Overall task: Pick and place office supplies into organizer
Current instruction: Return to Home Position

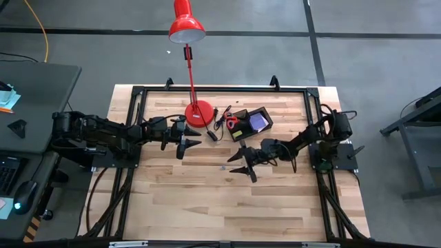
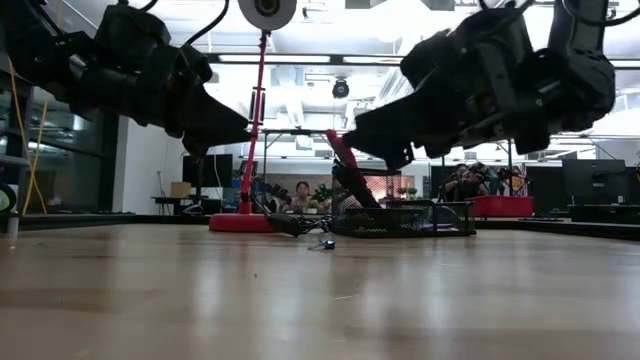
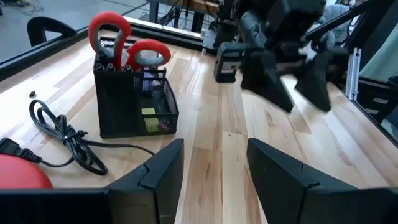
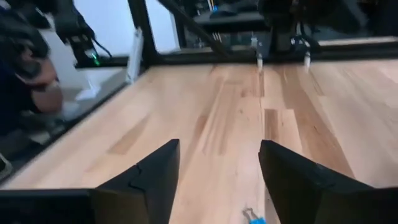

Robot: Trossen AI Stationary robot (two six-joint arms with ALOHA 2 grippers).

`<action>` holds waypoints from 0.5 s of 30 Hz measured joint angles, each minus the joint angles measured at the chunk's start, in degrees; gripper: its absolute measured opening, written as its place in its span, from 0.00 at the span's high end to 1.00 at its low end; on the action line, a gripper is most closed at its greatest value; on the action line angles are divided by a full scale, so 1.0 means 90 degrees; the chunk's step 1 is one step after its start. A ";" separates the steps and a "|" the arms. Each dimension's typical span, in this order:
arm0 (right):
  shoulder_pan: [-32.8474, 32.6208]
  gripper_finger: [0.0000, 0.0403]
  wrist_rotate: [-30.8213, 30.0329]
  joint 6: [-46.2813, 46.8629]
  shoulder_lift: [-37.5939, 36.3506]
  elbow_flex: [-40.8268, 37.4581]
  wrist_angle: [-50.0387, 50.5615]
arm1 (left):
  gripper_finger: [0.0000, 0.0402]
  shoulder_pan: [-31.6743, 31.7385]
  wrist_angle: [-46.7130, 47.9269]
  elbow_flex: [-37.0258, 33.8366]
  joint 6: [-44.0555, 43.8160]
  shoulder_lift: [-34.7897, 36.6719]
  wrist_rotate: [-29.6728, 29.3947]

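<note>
Though unseen overhead, yellow piece [image 3: 149,118] in organizer [image 3: 115,102]

wooden table [image 1: 207,200] bears organizer [image 3: 115,106], lamp base [image 1: 199,112], cord [image 3: 62,134], perhaps a small clip [image 2: 321,244].

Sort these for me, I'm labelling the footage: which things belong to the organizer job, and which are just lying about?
Job: black mesh organizer; red-handled scissors standing in it; purple pad and yellow piece inside it; small clip loose on the table, probably; left pincer and right pincer, both open, empty.
Lying about: red desk lamp; its black cord.
</note>
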State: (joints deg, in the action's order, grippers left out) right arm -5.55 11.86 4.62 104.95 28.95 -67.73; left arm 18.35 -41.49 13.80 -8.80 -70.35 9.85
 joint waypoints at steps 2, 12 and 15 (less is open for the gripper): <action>-0.0008 0.46 -0.0055 -0.0114 0.0000 0.0169 0.0430 | 0.58 0.0000 -0.0047 0.0000 -0.0002 0.0000 0.0000; -0.0011 0.48 0.0378 -0.0427 0.0009 0.0527 0.1224 | 0.58 0.0000 0.0190 0.0000 -0.0055 0.0000 0.0010; -0.0011 0.47 0.0267 -0.0524 0.0182 0.0531 0.1099 | 0.58 0.0000 0.0147 0.0000 -0.0058 0.0000 0.0011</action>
State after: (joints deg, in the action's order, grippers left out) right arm -5.65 14.27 -0.10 106.59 33.73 -57.84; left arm 18.35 -40.17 13.80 -9.32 -70.35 9.95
